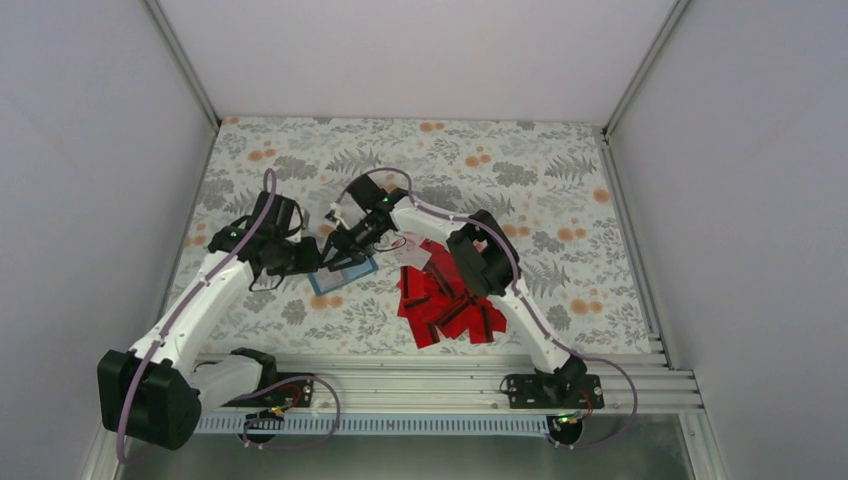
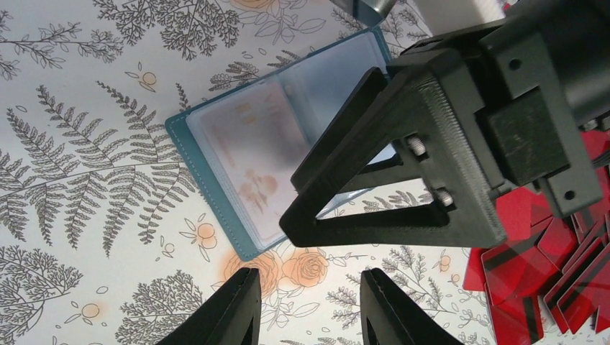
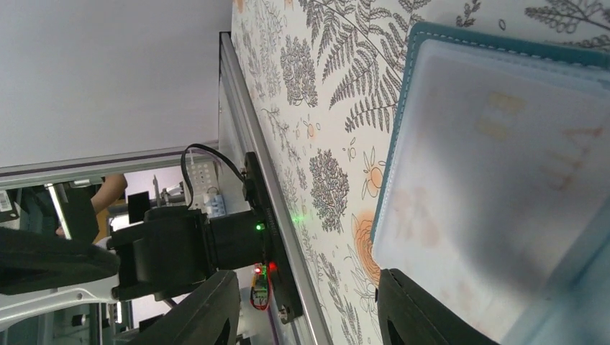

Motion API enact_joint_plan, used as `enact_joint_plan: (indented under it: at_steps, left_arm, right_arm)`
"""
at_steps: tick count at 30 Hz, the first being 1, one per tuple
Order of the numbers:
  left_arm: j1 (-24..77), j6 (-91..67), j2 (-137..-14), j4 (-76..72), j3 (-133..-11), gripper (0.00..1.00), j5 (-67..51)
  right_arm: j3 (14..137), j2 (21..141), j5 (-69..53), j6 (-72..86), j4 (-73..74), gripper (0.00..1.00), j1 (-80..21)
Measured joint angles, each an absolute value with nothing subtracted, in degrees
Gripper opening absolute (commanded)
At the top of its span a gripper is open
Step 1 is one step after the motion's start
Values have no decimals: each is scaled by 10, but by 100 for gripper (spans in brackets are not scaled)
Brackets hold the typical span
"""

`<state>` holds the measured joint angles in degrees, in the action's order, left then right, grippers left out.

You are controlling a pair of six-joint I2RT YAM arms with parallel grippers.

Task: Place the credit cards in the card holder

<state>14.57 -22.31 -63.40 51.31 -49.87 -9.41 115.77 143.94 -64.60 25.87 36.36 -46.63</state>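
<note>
lying flat between plain white walls point(image 1: 420, 50), fern-and-flower printed cloth point(image 1: 560, 170)

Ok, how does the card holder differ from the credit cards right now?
The card holder is teal with clear pockets; the credit cards are red, some black-striped. The card holder is one item lying open; the credit cards are many, overlapping in a heap to its right. Both rest on the floral table cover.

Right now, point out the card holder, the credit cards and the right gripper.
card holder point(image 2: 248, 147), left wrist view, clear inner pocket.
credit cards point(image 1: 445, 305), top external view, red pile middle.
right gripper point(image 3: 311, 284), right wrist view, between fingertips.
</note>
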Motion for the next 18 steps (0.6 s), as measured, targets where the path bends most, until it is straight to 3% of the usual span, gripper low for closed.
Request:
enact_joint_plan:
  at_steps: [9,18]
  left_arm:
    - [146,-223,-603,505,-504,42,-100]
    - [155,-200,-643,420,-498,42,-192]
  right_arm:
    - [1147,1361,-523,213,420,48,-466]
    - [860,1038,-379,210,394,49,-385]
